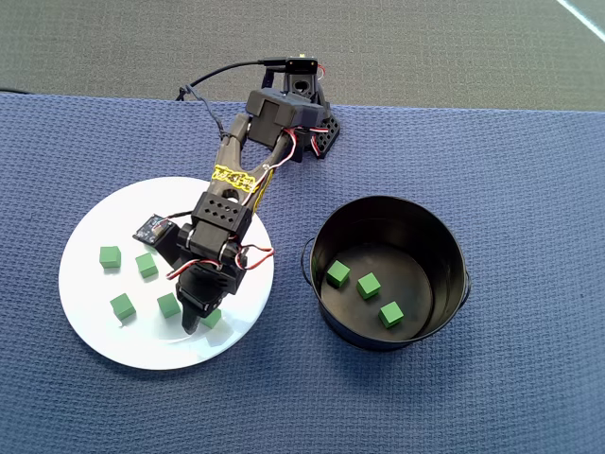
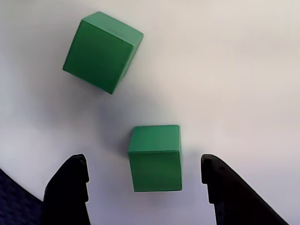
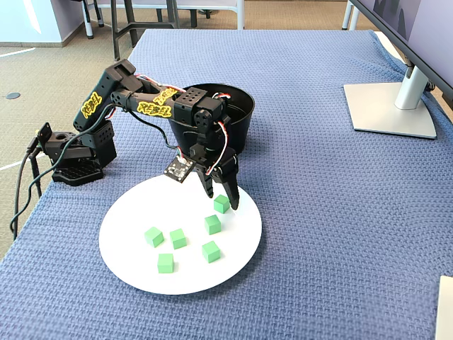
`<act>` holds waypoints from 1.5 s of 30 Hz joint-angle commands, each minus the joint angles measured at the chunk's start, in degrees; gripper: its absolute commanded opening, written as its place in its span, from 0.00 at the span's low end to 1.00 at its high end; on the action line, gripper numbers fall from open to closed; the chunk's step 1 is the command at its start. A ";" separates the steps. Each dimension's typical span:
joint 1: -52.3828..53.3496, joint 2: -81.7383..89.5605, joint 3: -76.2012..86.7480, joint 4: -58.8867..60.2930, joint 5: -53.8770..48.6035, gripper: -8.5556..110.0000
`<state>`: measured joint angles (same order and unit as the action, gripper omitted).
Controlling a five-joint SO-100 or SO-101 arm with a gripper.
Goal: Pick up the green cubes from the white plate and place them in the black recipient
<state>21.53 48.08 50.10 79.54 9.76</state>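
Both fingertips (image 2: 70, 187) frame one green cube (image 2: 155, 158) up close in the wrist view, gripper (image 2: 145, 180) spread wide, not touching it. Second cube (image 2: 103, 51) sits further in. Only the overhead view shows three cubes (image 1: 367, 285) inside the black pot (image 1: 326, 227), beside the white plate (image 1: 95, 312). Fixed view counts six cubes (image 3: 178, 238) on the plate, gripper at its pot-side edge.

Black arm (image 3: 141, 99), yellow-patterned tape on links, red-white wires at joints, black tapered pincer (image 3: 222, 200).
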 commanded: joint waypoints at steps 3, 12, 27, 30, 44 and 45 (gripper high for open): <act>0.26 -0.62 -5.10 1.23 -1.32 0.27; 1.49 -0.70 -4.66 0.09 -1.05 0.07; 0.09 39.29 21.27 -1.93 -0.09 0.07; -2.64 54.32 28.83 -1.93 -0.09 0.07; -40.17 58.71 26.10 2.72 0.18 0.07; -40.69 56.87 26.28 1.76 0.53 0.07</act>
<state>-16.17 108.90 79.45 83.50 9.40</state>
